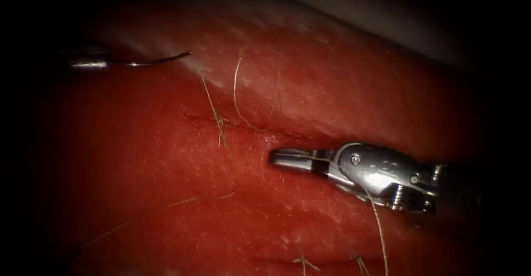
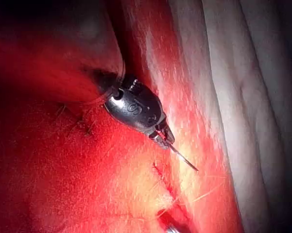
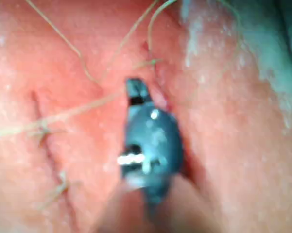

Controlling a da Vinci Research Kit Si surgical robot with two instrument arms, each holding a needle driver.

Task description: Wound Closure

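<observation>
A: Status, near to far?

B: Nearest the endoscope – loose thread [image 1: 166,205] lying across the tissue [image 1: 166,160], plus a few knotted stitch ends at the near edge. Another strand runs from under the right tool toward the near edge.

A: Right tool?

B: Right tool [image 1: 290,159] comes in from the right and sits low over the tissue, tip just beside the cut [image 1: 238,122], on its near side. Jaws look closed, pressed together. Can't tell if thread is pinched between them – a strand passes right at the jaws in the right wrist view [image 3: 135,91], contact unclear. No needle in it.

A: The cut itself?

B: Thin dark line across the middle of the tissue, some red fluid [image 1: 193,115] along it. Thread strands cross it and loop up on the far side. Left wrist view shows the same cut [image 2: 164,183] with older stitches off to one side.

A: Needle?

B: Far left, well apart from the right tool – left tool [image 1: 91,63] holds the needle [image 1: 155,61] near one end. Jaws clamped on it. Rest of the curve sticks out to the right, free tip up in the air, not in the tissue. Left wrist view confirms it: left tool [image 2: 161,138] gripping the needle [image 2: 184,159], point clear above the surface.

A: Beyond that?

B: Pale edge of the tissue, then a light cloth [image 1: 387,16] behind.
</observation>
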